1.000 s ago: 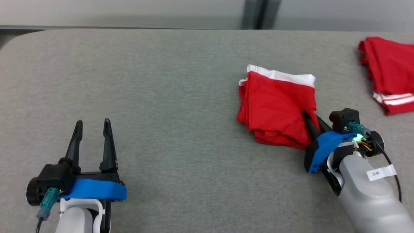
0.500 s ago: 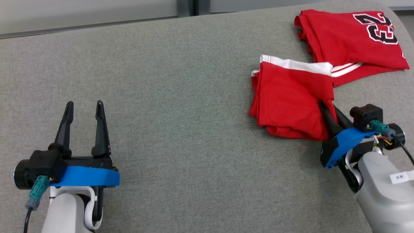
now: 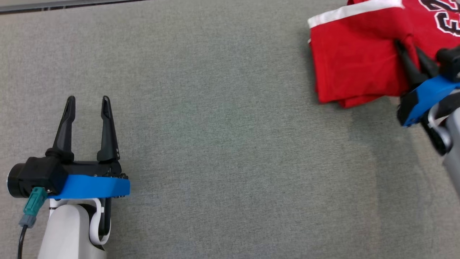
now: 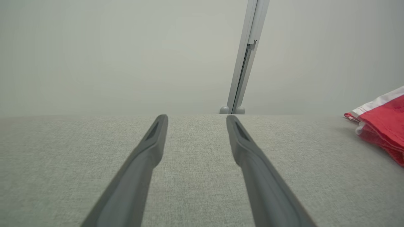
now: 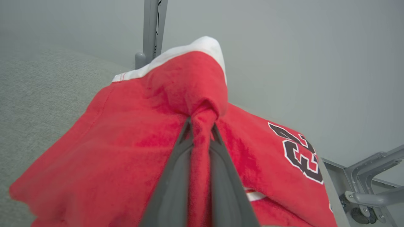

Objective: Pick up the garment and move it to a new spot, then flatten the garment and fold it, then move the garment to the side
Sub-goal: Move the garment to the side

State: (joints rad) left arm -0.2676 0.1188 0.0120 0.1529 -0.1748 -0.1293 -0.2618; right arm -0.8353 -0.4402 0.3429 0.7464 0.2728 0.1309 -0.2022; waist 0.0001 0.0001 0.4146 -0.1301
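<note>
R gripper still pinching garment, now overlapping jersey

Right gripper pinching folded red garment far right, against numbered jersey. Left gripper spread, empty, near left over grey tabletop.

Red garment, white band along one edge. Jersey: red, black numerals outlined white, white stripe. Table: grey woven fabric, fine speckle. Left gripper, right gripper: black fingers, blue bracket. Left forearm white; plug teal. Wall pale grey.
</note>
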